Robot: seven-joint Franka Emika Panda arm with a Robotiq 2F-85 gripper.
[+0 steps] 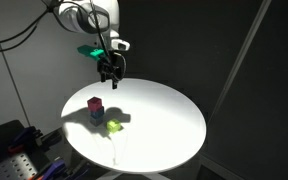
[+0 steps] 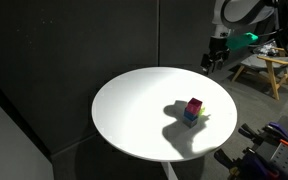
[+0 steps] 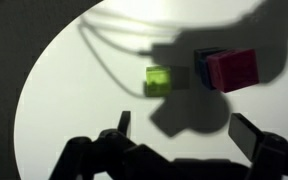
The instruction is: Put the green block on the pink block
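The green block (image 1: pixel 114 125) lies on the round white table (image 1: pixel 164 110), next to the pink block (image 1: pixel 95 103), which sits on top of a dark blue cube (image 1: pixel 95 115). In the wrist view the green block (image 3: pixel 159 79) lies left of the pink block (image 3: pixel 233 69), with the blue cube (image 3: pixel 203 60) partly hidden behind it. The pink block (image 2: pixel 194 105) also shows in an exterior view, with the green block (image 2: pixel 203 118) barely showing beside it. My gripper (image 1: pixel 109 72) hangs high above the table, behind the blocks. Its fingers (image 3: pixel 189 130) are open and empty.
The table's rim (image 2: pixel 109 130) drops off to a dark floor. Black panels stand behind. A wooden chair (image 2: pixel 264 68) stands at the far right in an exterior view. Cables and gear (image 1: pixel 19 150) lie beside the table.
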